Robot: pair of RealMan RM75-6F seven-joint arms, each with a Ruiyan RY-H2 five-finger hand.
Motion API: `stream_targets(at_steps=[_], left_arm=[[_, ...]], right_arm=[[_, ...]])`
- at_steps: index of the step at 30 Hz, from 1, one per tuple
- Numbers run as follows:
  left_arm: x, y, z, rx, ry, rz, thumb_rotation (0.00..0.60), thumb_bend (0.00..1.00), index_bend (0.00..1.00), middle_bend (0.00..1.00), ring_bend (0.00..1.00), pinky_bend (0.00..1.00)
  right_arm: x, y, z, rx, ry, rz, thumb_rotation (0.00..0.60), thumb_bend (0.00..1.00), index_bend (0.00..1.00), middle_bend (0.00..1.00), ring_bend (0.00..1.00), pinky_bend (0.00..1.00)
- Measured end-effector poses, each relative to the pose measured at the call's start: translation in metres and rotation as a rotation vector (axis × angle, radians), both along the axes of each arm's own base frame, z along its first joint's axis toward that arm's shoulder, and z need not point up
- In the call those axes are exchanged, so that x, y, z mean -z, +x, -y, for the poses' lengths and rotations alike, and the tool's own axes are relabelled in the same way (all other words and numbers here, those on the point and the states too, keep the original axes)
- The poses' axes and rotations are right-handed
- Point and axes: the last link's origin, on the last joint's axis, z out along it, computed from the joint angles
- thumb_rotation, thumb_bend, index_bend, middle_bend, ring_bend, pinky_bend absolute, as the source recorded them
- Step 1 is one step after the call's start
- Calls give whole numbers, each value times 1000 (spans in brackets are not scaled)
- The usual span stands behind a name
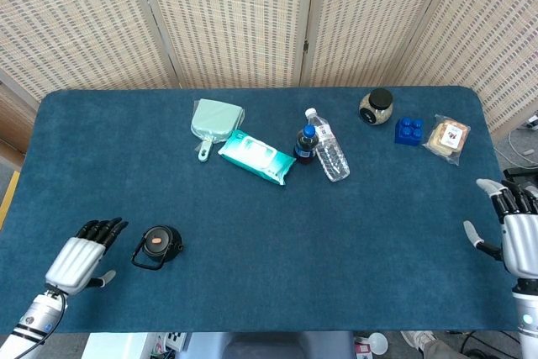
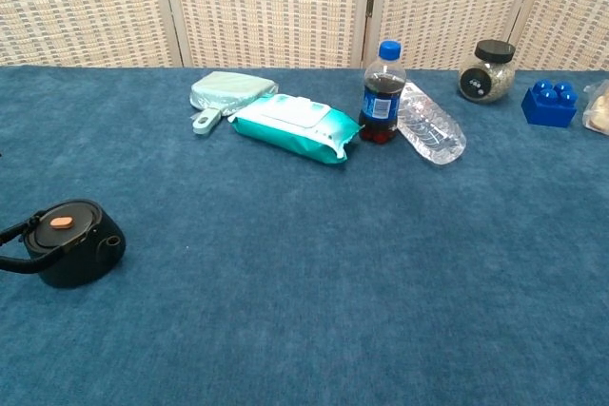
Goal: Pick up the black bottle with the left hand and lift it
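The black bottle (image 1: 160, 245) stands upright on the blue table near the front left, seen from above with an orange dot on its lid and a loop handle. In the chest view the black bottle (image 2: 68, 242) sits at the left edge. My left hand (image 1: 81, 256) is just left of the bottle, open, fingers pointing toward it and a small gap from the handle. My right hand (image 1: 519, 237) is open at the table's right edge, holding nothing. Neither hand shows in the chest view.
Along the back of the table (image 1: 252, 308) lie a mint dustpan (image 1: 214, 121), a teal wipes pack (image 1: 256, 157), a cola bottle (image 1: 305, 144), a clear water bottle (image 1: 329, 148) on its side, a jar (image 1: 377, 108), a blue block (image 1: 408, 130) and a wrapped snack (image 1: 446, 138).
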Motion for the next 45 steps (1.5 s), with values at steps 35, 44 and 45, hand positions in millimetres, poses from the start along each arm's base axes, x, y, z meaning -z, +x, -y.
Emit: stream_targets(at_steps=[35,44,45], left_arm=[[34,39,-69,25,-109,-72,600,195,61,67,107,87],[35,41,-81,25,-80,-73,600,195,65,67,107,87],[34,40,-80,24,-79,-78,600,194,70,67,107,87]], right_arm=[[-2,-20,-7,54,-4,27,600,292,198,248,152,179],[-2,-23,-6,65,-6,27,600,291,198,248,152,179],[-3,-22,-5,62,-7,27,600,291,198,246,151,179]])
